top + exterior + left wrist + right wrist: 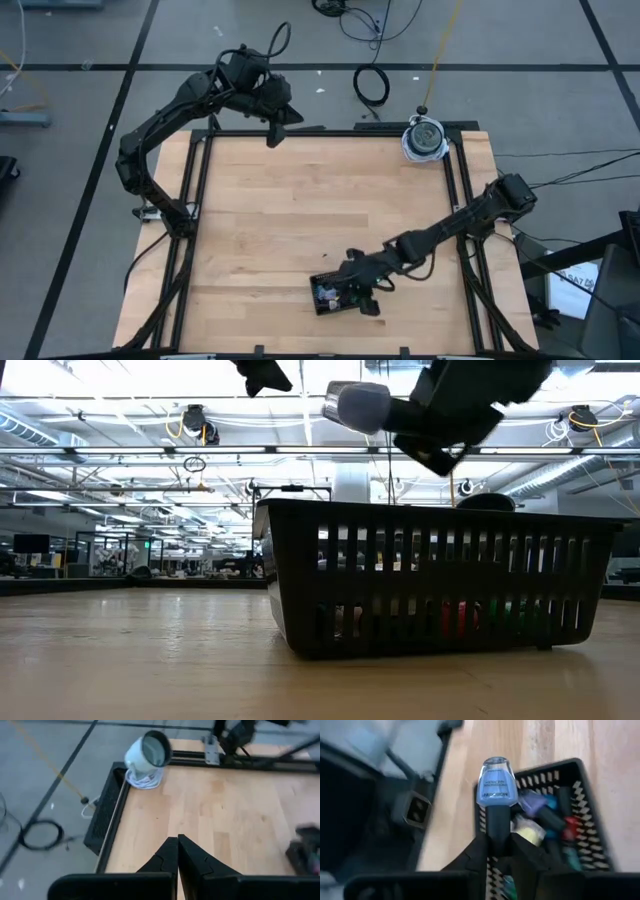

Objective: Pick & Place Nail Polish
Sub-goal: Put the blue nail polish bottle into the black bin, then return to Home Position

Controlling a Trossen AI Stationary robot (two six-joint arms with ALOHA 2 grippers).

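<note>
Over basket [585, 810], claw-held bottle [496, 785] inverted.

The small glass nail polish bottle [495, 782] is pale blue with dark lettering and a long black cap, and the right pincer [496, 845] gripping it is matt black. Beneath it, the black plastic slatted basket [580, 805] holds bottles in purple, teal, yellow, red and green. The light wooden bench [300, 210] shows pale plank grain inside a black metal frame.

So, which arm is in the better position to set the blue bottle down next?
The right. Its gripper already grips the blue nail polish bottle by the cap above the black basket. The left gripper is shut, empty, at the table's far edge.
</note>
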